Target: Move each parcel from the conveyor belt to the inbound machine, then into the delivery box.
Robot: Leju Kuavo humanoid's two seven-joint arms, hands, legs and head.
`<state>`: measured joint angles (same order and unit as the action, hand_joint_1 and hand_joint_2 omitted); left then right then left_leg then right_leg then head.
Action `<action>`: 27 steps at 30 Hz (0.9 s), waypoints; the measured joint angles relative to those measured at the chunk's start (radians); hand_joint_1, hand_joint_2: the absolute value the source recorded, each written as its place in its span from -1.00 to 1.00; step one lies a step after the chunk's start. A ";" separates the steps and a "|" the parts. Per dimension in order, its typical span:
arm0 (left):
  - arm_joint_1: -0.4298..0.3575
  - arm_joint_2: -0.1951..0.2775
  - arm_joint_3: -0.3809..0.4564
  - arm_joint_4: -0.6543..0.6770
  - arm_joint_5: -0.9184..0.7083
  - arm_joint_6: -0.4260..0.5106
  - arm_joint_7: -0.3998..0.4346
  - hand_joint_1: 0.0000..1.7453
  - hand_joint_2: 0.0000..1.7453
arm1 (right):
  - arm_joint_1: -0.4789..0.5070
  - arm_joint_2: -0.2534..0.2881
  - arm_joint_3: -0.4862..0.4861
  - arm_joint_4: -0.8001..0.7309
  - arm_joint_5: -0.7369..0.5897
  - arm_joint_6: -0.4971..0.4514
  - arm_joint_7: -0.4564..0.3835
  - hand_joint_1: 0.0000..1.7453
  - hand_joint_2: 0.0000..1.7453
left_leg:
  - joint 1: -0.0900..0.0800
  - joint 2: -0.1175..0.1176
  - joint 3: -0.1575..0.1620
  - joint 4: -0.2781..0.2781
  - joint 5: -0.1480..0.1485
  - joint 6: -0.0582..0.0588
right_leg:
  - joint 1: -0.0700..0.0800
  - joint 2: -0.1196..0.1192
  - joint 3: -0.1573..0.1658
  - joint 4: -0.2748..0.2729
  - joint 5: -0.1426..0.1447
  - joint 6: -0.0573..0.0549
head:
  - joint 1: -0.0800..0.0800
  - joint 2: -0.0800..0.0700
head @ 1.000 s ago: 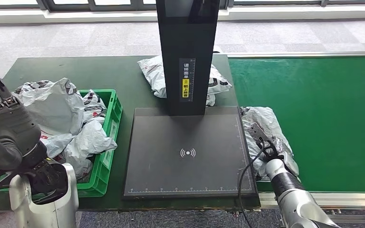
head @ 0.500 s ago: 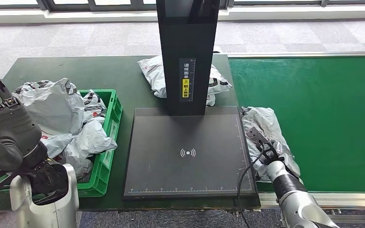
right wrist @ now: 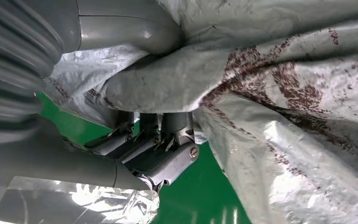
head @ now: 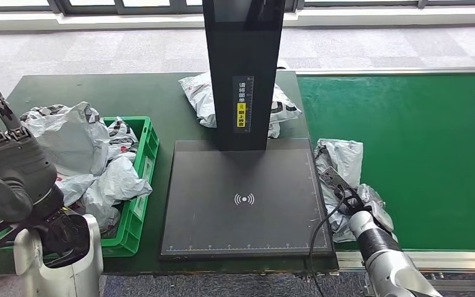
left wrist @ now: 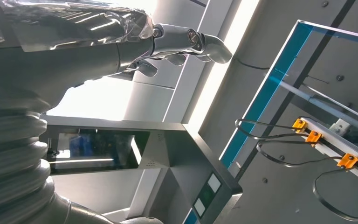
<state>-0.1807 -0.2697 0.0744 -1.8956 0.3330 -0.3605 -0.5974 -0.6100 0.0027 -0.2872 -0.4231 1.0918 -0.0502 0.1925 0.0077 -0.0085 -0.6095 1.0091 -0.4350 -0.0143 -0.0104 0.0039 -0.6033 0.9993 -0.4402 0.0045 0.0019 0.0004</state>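
A grey parcel (head: 340, 176) is seen in the head view at the near edge of the green conveyor belt (head: 420, 154), just beside the black inbound machine (head: 244, 198). It is gripped by the right hand (head: 352, 199); in the right wrist view the fingers (right wrist: 161, 140) are shown curled under a crumpled fold of it. The left hand (head: 9, 170) is raised beside the green delivery box (head: 137, 185), holding nothing, fingers apart. More parcels (head: 93, 161) are heaped in that box.
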 joint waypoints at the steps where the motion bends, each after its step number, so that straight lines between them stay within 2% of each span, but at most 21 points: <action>1: 0.000 0.000 0.000 0.000 0.000 0.000 0.000 -1.00 1.00 | 0.000 0.000 0.000 0.000 0.000 0.001 0.000 1.00 1.00 | 0.000 0.000 0.000 0.000 0.000 0.000 | 0.000 0.000 0.000 0.000 0.000 0.000 | 0.000 0.000; 17: 0.001 0.000 0.000 -0.002 -0.004 0.003 0.001 -1.00 1.00 | 0.002 -0.001 0.000 0.000 -0.002 -0.002 -0.019 1.00 1.00 | 0.000 0.000 0.000 0.000 0.000 0.000 | 0.000 0.000 0.000 0.000 0.000 0.000 | 0.000 0.000; 19: 0.007 0.000 0.000 -0.006 -0.009 0.012 -0.005 -1.00 1.00 | 0.009 0.001 0.000 -0.008 -0.003 -0.084 -0.046 1.00 1.00 | 0.000 0.000 0.000 0.000 0.000 0.000 | 0.000 0.000 0.000 0.000 0.000 0.000 | 0.000 0.000; 22: 0.034 -0.001 0.000 -0.031 -0.017 0.028 -0.019 -1.00 1.00 | 0.041 0.022 0.000 -0.086 -0.008 -0.300 -0.136 1.00 1.00 | 0.000 0.000 -0.001 0.000 0.000 0.000 | 0.000 0.000 0.000 0.000 0.000 0.000 | 0.000 0.000; 25: 0.060 -0.003 0.001 -0.055 -0.019 0.035 -0.027 -1.00 1.00 | 0.110 0.064 0.005 -0.290 -0.053 -0.509 -0.286 1.00 1.00 | 0.000 -0.002 -0.001 0.000 0.000 0.000 | 0.000 -0.001 0.000 0.000 -0.001 0.000 | 0.000 0.000; 27: 0.066 -0.005 0.000 -0.059 -0.020 0.040 -0.032 -1.00 1.00 | 0.170 0.103 0.013 -0.464 -0.099 -0.608 -0.418 1.00 1.00 | 0.000 -0.002 -0.001 0.000 -0.001 0.000 | 0.000 -0.002 0.000 0.000 -0.002 0.000 | 0.000 0.000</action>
<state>-0.1149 -0.2743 0.0744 -1.9549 0.3133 -0.3201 -0.6292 -0.4405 0.1058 -0.2739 -0.8869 0.9932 -0.6578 -0.2256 0.0077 -0.0107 -0.6102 1.0090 -0.4356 -0.0147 -0.0101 0.0022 -0.6032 0.9996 -0.4419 0.0045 0.0021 0.0004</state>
